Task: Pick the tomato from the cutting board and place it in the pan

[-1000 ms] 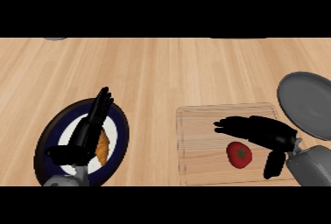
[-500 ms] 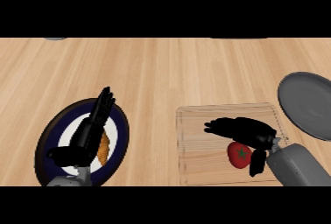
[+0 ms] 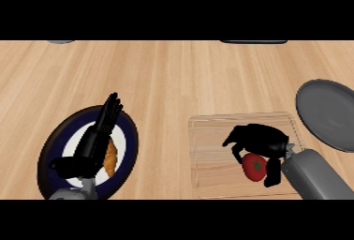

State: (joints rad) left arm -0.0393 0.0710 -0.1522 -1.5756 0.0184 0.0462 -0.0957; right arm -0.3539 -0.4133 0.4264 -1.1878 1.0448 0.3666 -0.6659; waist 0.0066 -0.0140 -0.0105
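A red tomato (image 3: 254, 167) with a green stem lies on the pale wooden cutting board (image 3: 211, 159) at the lower right. My right hand (image 3: 259, 139) hangs over the tomato's far side, its fingers curled down and its thumb down the tomato's right side. Whether the fingers touch the tomato I cannot tell. The grey pan (image 3: 330, 112) sits at the right edge, just right of the board. My left hand (image 3: 93, 140) rests open over the dark plate (image 3: 59, 140) at the lower left, fingers straight and pointing away.
An orange piece of food (image 3: 110, 158) lies on the dark plate with the white centre, beside my left hand. A dark object (image 3: 253, 41) and a grey one (image 3: 61, 41) peek in at the counter's far edge.
My right hand has moved left and curled over the tomato, which it reached past a second ago. My left hand and the tomato have stayed put.
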